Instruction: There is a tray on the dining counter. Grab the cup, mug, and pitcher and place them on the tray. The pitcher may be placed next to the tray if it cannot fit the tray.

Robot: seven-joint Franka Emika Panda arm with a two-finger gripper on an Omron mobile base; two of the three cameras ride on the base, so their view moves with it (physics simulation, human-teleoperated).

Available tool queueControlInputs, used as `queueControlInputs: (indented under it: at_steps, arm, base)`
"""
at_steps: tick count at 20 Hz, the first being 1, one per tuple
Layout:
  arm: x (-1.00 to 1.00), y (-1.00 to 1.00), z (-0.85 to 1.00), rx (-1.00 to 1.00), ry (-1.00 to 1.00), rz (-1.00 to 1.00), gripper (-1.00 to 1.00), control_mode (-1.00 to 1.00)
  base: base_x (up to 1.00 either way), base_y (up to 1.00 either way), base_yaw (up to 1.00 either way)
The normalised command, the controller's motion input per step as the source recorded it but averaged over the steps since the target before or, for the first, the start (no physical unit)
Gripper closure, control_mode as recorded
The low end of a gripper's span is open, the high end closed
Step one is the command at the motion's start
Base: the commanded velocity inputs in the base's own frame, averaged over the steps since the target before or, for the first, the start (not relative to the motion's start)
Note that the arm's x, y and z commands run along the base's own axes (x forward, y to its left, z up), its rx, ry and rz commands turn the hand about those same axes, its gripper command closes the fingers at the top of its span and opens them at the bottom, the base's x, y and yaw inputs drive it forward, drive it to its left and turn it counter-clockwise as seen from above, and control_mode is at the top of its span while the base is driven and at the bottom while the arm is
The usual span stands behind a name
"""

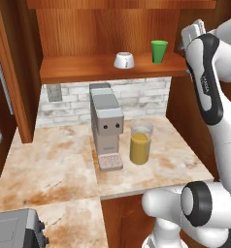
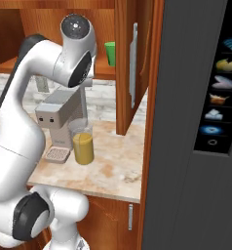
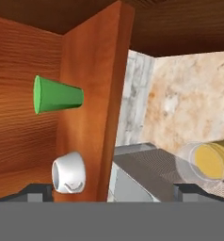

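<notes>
Left base view: a wooden shelf (image 1: 88,72) runs across the upper alcove, and on it a short squat white mug (image 1: 123,60) sits at about 12 o'clock, with a small bright green tapered cup (image 1: 159,51) just beside it toward 1 o'clock, the two apart and upright. Below, on a beige marble-look counter (image 1: 54,160) veined rusty brown, a grey box-shaped coffee machine (image 1: 106,125) stands at centre. A tall clear glass pitcher (image 1: 140,143) with orange liquid stands just beside the machine at its 3 o'clock, close to the drip grille. The white arm rises along the right edge, its hand up near the shelf's right end at 2 o'clock. Hand view, rolled sideways: gripper (image 3: 112,190) with dark tips far apart at the bottom edge, released, nothing between them. Green cup at 10 o'clock, white mug at 7 o'clock, pitcher rim at 4 o'clock. Right base view: pitcher (image 2: 82,142) left of centre, machine (image 2: 59,117) touching-close behind it.
</notes>
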Motion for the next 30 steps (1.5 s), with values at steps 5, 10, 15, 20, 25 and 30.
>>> queueControlInputs:
  at_steps: [5,10,15,20,25,30]
  arm:
    - [0.25,-0.25,0.00,0.11,-0.04,0.00,-1.00,-1.00]
    - [0.40,-0.13,0.00,0.06,-0.03,0.00,-1.00,-1.00]
    - [0.47,0.00,0.00,0.00,-0.01,0.00,-1.00,-1.00]
    - [0.43,0.00,0.01,0.00,0.00,0.00,-1.00,-1.00]
    - [0.40,0.04,0.02,0.00,0.00,0.00,-1.00,-1.00]
    - [0.40,0.00,0.00,0.00,0.00,0.00,-1.00,-1.00]
  base:
    - [0.00,0.00,0.00]
    - [0.00,0.00,0.00]
    - [0.00,0.00,0.00]
    - [0.00,0.00,0.00]
    - [0.00,0.00,0.00]
    - [0.00,0.00,0.00]
